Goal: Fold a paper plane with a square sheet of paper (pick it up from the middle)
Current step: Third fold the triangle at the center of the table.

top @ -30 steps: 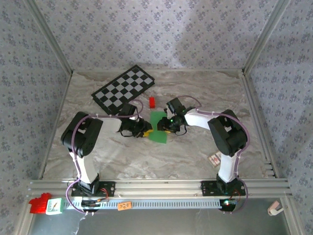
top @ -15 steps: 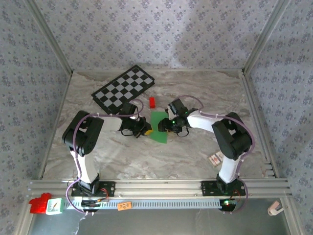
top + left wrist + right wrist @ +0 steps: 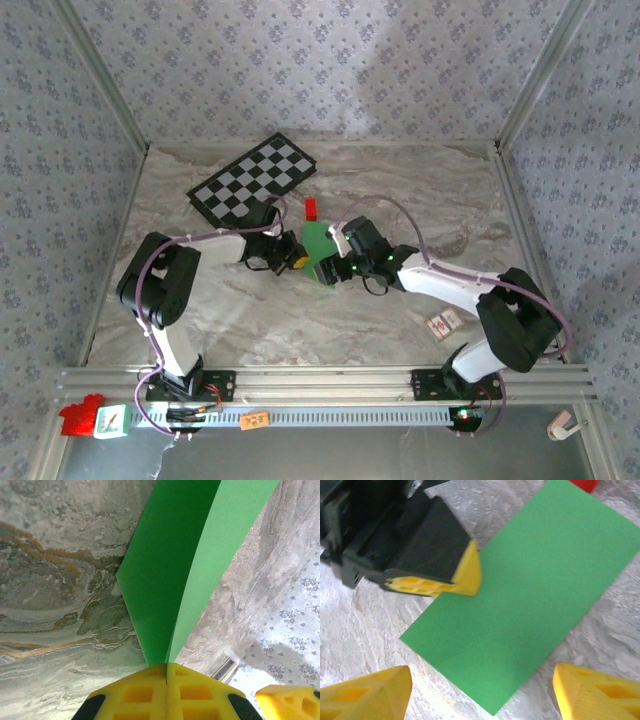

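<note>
We are clamping the green paper [image 3: 530,580] in the shut left fingers [image 3: 150,690] — folded in half, most folds left — with the right fingers [image 3: 367,692] hanging apart above it.

I see the green paper [image 3: 530,595] folded in half into a long rectangle, two layers together, near the middle of the table [image 3: 430,195].

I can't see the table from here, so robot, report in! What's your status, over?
Left gripper shut, pinching green paper's edge. Right gripper open above it. Paper folded in half. Red block close by its far end.
</note>
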Motion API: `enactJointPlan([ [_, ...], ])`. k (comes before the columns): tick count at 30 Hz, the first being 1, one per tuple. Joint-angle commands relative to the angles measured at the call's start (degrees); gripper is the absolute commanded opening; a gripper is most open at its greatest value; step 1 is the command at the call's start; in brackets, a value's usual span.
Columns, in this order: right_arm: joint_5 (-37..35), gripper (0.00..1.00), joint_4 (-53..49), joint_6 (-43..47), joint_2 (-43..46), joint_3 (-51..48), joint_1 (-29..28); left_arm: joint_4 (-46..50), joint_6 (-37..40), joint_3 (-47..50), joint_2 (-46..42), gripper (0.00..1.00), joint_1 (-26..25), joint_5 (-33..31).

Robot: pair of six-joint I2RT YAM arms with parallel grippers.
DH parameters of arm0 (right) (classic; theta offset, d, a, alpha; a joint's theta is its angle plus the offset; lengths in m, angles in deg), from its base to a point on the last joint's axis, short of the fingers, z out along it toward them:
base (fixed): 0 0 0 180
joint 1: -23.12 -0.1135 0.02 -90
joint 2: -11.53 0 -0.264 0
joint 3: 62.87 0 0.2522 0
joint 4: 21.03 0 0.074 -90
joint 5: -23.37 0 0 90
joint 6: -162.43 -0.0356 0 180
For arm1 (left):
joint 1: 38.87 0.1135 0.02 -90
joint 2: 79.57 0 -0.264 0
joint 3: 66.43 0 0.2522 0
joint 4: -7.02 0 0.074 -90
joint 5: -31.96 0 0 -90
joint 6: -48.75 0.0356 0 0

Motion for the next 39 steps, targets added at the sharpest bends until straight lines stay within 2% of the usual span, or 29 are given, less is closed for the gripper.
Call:
enactJointPlan([
  [1,-3.5,0.75,3.4,5.7,-0.8,-0.8,-2.6,2.2,-2.3,-1.5,-1.5,0.00,-0.7,-0.6],
  [9,-8.9,0.71,4.5,7.8,-7.3,1.2,-7.3,3.4,-2.1,-2.1,-1.1,0.00,-1.1,-0.8],
  [15,-13.2,0.64,3.3,5.9,-9.5,3.1,-6.7,3.6,-2.2,-2.0,-1.1,0.00,-1.3,-0.7],
  [21,-12.5,0.58,3.5,5.4,-7.5,2.7,-5.0,4.2,-1.5,-2.1,-1.0,0.00,-1.4,-1.1],
  [30,-7.0,0.44,1.6,7.2,-8.4,4.5,-4.8,4.5,-1.4,-2.3,-0.8,0.02,-1.5,-1.0],
  [39,-5.1,0.39,0.8,7.8,-9.2,5.4,-4.7,4.5,-1.5,-2.3,-0.7,0.04,-1.5,-1.0],
])
